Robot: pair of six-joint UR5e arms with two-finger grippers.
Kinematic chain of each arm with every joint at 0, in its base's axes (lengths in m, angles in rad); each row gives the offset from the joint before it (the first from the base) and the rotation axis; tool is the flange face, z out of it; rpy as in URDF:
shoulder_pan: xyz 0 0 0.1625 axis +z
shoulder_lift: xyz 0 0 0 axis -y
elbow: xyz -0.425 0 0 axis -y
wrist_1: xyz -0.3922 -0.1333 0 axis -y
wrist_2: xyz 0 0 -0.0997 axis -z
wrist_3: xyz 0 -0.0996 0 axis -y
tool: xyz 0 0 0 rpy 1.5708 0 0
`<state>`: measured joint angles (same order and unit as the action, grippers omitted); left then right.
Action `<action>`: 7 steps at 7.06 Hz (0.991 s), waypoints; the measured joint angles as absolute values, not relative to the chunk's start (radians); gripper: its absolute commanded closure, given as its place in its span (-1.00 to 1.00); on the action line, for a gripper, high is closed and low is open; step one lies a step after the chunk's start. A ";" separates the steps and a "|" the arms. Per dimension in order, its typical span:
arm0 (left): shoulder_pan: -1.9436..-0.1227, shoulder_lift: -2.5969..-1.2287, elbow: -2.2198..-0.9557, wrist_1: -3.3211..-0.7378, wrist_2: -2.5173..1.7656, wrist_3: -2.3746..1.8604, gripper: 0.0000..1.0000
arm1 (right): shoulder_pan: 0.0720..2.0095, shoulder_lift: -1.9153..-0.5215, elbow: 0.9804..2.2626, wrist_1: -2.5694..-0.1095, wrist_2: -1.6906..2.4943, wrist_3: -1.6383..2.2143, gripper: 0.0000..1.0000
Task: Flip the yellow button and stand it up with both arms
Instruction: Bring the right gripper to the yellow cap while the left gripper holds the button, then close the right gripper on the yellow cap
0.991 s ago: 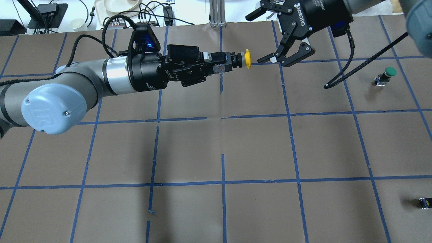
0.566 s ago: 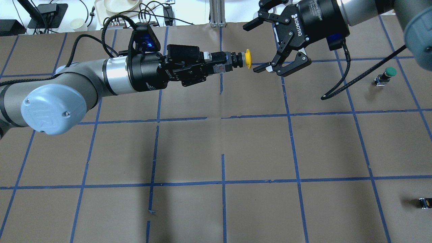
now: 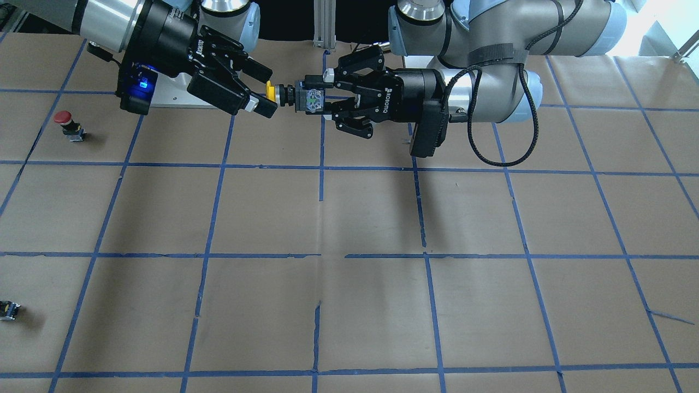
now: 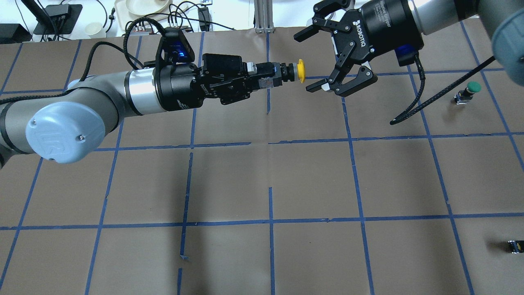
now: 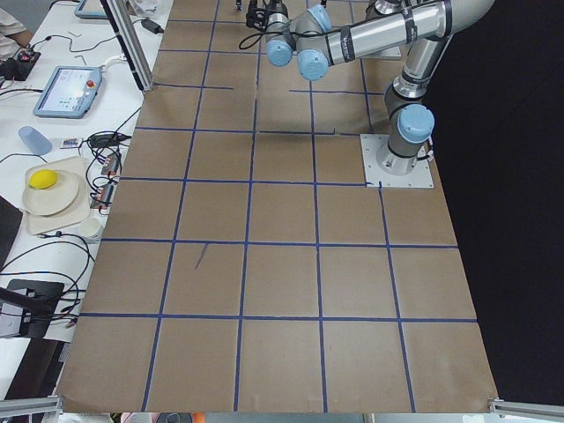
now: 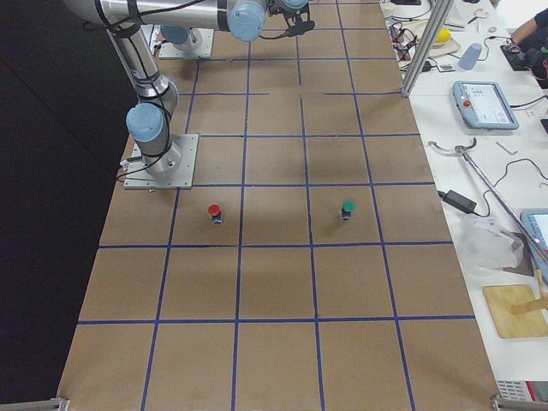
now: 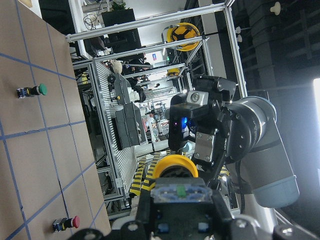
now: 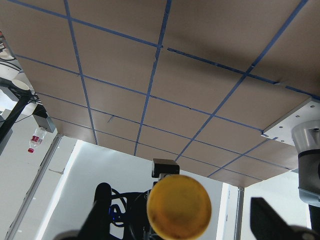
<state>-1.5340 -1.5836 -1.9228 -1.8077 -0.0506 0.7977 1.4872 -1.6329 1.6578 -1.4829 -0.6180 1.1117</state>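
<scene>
The yellow button (image 4: 301,71) is held off the table and level, its round cap facing my right gripper. My left gripper (image 4: 272,76) is shut on the button's black-and-grey body (image 3: 306,100). My right gripper (image 4: 306,62) is open, with one finger on each side of the yellow cap (image 3: 270,89), and it does not touch the cap. In the right wrist view the cap (image 8: 179,205) sits centred between the fingers (image 8: 101,199). In the left wrist view the cap (image 7: 175,166) shows past the body, with the right gripper (image 7: 202,125) behind it.
A green-capped button (image 4: 467,92) stands at the right of the brown, blue-taped table (image 4: 270,172). A red-capped button (image 3: 69,125) stands near my base. Its body shows at the right edge. Cables and dishes lie beyond the far edge.
My right gripper has moved left toward the button and turned, still open, so its fingers now flank the yellow cap. My left arm and the button have not moved.
</scene>
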 measured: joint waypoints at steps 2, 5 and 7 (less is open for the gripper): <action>-1.534 -1.583 -1.923 -1.807 -0.051 0.798 0.83 | 1.494 -1.637 1.668 -1.482 -0.614 1.115 -0.71; -1.534 -1.578 -1.923 -1.808 -0.051 0.798 0.83 | 1.494 -1.629 1.668 -1.487 -0.612 1.117 0.16; -1.534 -1.577 -1.924 -1.809 -0.051 0.798 0.82 | 1.493 -1.631 1.667 -1.487 -0.607 1.118 0.41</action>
